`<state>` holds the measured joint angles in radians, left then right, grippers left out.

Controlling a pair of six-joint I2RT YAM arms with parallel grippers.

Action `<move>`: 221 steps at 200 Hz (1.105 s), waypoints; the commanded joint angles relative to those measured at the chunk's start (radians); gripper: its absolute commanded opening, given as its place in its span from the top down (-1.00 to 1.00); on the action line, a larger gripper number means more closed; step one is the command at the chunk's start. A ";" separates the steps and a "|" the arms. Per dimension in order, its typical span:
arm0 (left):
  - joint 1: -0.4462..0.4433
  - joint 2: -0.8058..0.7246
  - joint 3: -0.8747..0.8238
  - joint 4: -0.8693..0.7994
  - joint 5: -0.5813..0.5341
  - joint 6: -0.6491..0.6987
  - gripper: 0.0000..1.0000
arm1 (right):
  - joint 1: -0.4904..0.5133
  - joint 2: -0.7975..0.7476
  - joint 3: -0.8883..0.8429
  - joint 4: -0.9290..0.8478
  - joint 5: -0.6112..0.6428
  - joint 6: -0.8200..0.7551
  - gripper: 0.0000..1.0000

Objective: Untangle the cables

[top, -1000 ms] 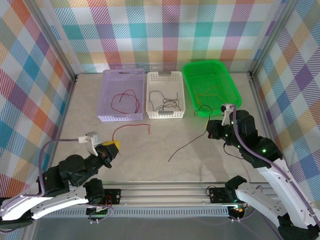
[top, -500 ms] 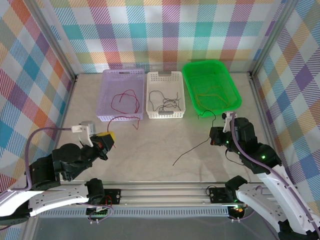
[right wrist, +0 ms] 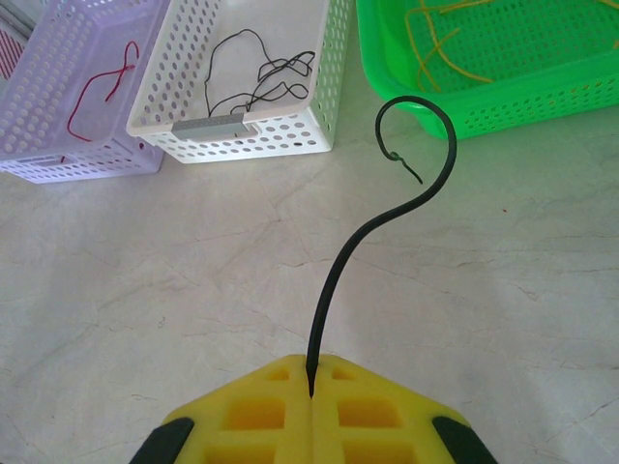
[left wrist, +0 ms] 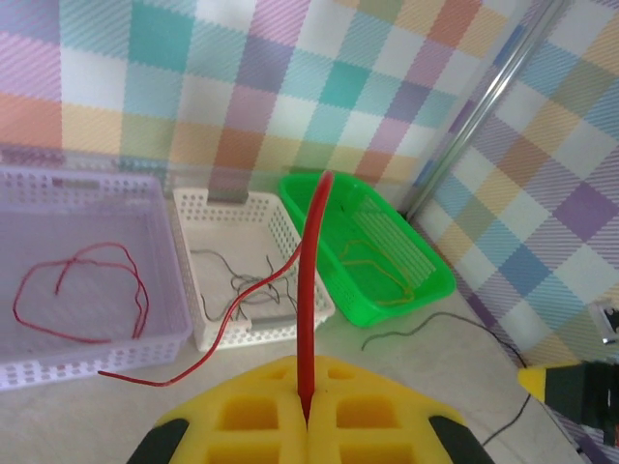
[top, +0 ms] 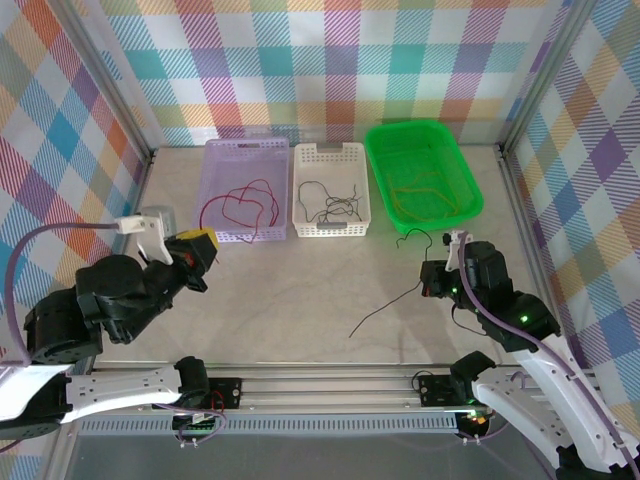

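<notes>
**While tools pinch wires, trays stand behind**

Left of frame, the left tool (top: 196,245) is clamped on a red cable (left wrist: 308,290) just before the lilac tray (top: 208,195). Right of centre, the right tool (right wrist: 311,391) is clamped on a black cable (right wrist: 331,275) trailing over the bench (top: 300,290). Black wires (top: 330,207) sit in the white tray (top: 330,148), orange-yellow wires (top: 415,188) in the green tray (top: 415,124).

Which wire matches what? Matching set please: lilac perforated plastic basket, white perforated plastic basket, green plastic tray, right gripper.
1 lilac perforated plastic basket
2 white perforated plastic basket
3 green plastic tray
4 right gripper

A orange-yellow wires inside
B one black wire pinched, jaws shut
C red wire loop inside
D several black wires inside

Pairs: 1-C, 2-D, 3-A, 4-B
</notes>
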<state>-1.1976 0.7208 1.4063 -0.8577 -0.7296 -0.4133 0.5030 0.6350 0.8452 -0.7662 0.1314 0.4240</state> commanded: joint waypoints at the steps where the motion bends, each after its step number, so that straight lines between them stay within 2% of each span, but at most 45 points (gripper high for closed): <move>1: -0.007 0.040 0.092 0.004 -0.081 0.132 1.00 | -0.007 -0.010 -0.006 -0.013 0.013 -0.025 1.00; 51: -0.004 0.149 0.226 0.053 -0.166 0.338 1.00 | -0.011 -0.012 -0.026 -0.018 0.010 -0.007 1.00; 87: 0.048 0.236 0.317 0.093 -0.152 0.462 1.00 | -0.011 -0.018 -0.034 -0.016 -0.002 0.006 1.00; 108: 0.157 0.297 0.369 0.092 -0.057 0.486 1.00 | -0.011 -0.022 -0.040 -0.018 -0.011 0.013 1.00; 137: 0.413 0.394 0.427 0.060 0.144 0.454 1.00 | -0.012 -0.034 -0.036 -0.026 -0.025 0.017 1.00; 156: 0.541 0.448 0.439 0.078 0.246 0.432 1.00 | -0.012 -0.042 -0.030 -0.038 -0.029 0.019 1.00; 188: 0.702 0.539 0.445 0.112 0.382 0.365 1.00 | -0.012 -0.056 -0.016 -0.058 -0.044 0.021 1.00; 221: 0.814 0.625 0.412 0.169 0.438 0.318 1.00 | -0.012 -0.073 -0.004 -0.071 -0.064 0.025 1.00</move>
<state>-0.4446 1.3155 1.8294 -0.7658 -0.3805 -0.0418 0.4965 0.5789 0.8173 -0.8143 0.0937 0.4339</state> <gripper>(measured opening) 0.043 0.042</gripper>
